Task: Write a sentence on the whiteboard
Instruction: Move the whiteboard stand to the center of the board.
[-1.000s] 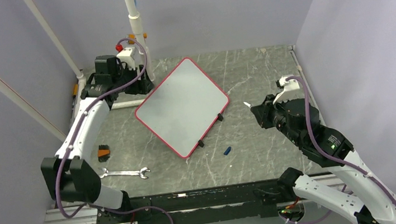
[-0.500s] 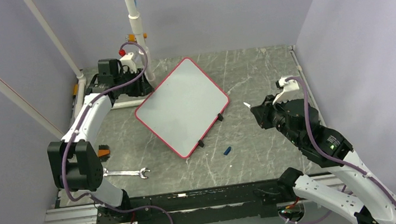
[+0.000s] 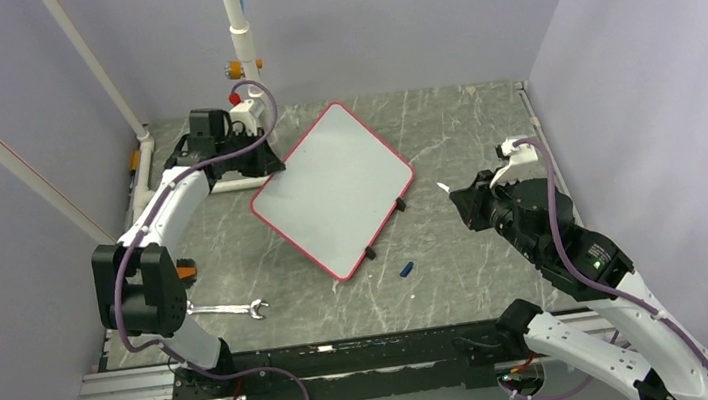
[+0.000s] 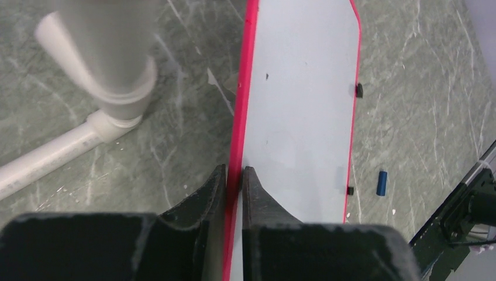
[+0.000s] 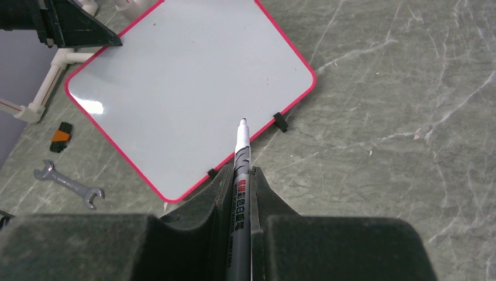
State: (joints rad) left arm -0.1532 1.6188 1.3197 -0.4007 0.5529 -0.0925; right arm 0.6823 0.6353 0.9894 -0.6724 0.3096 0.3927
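The whiteboard (image 3: 334,192) lies on the grey marbled table (image 3: 461,117) in the middle of the top view. It is turned like a diamond, with 2 small black feet (image 3: 368,252) on its lower-right edge. Its face is plain white inside a thin red border.

The left jaws sit at the board's upper-left edge in the top view. In the left wrist view they pinch the red border, with 1 of the fingers (image 4: 257,193) on the white face and the other on the outer side.

The right jaws are pressed together on a marker (image 5: 241,175), whose uncapped tip points up the frame toward the footed edge. In the top view they stand right of the board and apart from it.

A blue cap (image 3: 405,270) lies on the table to the right of the board's lower corner. A wrench (image 3: 224,308) lies at the lower left, with a small orange-and-black item (image 3: 184,273) just above it. A white pipe frame (image 3: 240,32) rises at the upper left, beside the left jaws.
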